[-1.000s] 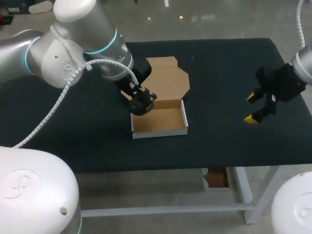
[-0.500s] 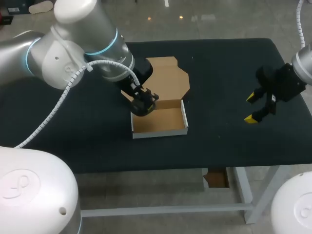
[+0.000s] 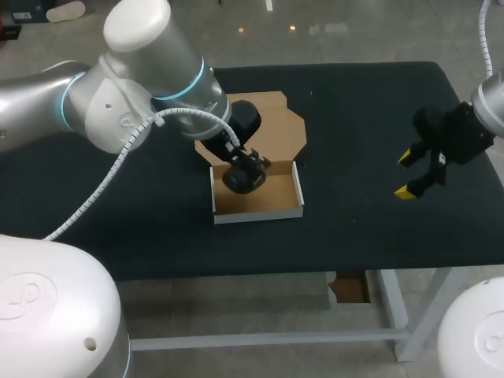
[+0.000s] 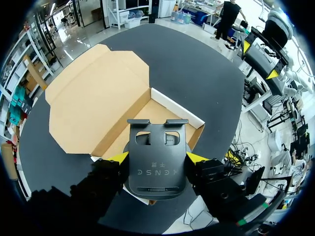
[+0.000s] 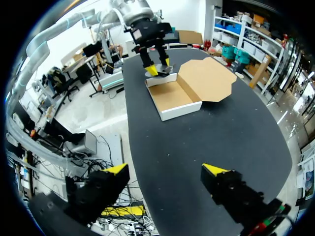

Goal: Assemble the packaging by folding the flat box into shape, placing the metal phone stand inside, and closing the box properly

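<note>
Black tabletop (image 3: 354,110) under two arms, with the folded cardboard box (image 3: 260,214) standing open near its middle, white walls raised and the brown lid flap (image 3: 276,126) lying flat on the cloth behind it. Left gripper (image 4: 157,158) is clamped on the dark metal phone stand (image 4: 156,184), one yellow-tipped finger pressed to each side edge with the plate filling the gap between them. Seen from the left wrist, the stand's hooked end points ahead of the fingers over the tray's brown floor, close to the fold where the lid joins the tray; the head view shows only a dark mass at the tray's back-left corner, stand and fingers hard to tell apart. Whether the stand touches the tray floor cannot be told from any view. Right gripper (image 3: 405,175) hangs over the table near its right edge, well apart from the box, its fingers spread wide with nothing between them; its own wrist view shows the open tray and the left gripper beyond the yellow tips
</note>
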Available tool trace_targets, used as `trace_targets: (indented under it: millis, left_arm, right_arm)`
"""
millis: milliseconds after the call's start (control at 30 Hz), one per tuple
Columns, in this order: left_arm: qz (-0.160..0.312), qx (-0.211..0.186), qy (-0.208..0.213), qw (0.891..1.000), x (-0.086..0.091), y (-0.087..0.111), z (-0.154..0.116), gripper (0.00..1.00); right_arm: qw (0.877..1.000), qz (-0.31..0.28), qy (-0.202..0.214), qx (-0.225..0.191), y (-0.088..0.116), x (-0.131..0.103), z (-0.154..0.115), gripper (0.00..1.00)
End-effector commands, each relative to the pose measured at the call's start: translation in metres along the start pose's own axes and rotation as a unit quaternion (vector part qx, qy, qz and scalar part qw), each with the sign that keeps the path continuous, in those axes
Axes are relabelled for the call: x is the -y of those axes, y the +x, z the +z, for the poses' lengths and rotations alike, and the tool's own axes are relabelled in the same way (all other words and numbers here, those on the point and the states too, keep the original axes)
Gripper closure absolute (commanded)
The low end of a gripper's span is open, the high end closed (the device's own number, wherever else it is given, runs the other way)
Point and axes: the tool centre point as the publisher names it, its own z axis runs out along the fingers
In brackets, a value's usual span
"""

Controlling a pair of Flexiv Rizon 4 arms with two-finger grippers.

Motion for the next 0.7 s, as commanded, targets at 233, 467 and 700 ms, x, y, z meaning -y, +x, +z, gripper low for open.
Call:
trace_targets:
  millis: [233, 467, 700]
  left_arm:
    - [0.005, 0.009, -0.004, 1.000, 0.016, 0.003, 0.020, 1.00]
    - [0.004, 0.016, 0.005, 1.000, 0.018, -0.003, 0.029, 1.00]
    - [-0.002, 0.015, 0.003, 1.000, 0.017, -0.010, 0.042, 1.00]
  right_arm:
    - [1.000, -0.001, -0.002, -0.002, 0.000, 0.001, -0.001, 0.00]
    - [1.000, -0.001, -0.002, -0.002, 0.000, 0.001, -0.001, 0.00]
    - [1.000, -0.001, -0.002, -0.002, 0.000, 0.001, -0.001, 0.00]
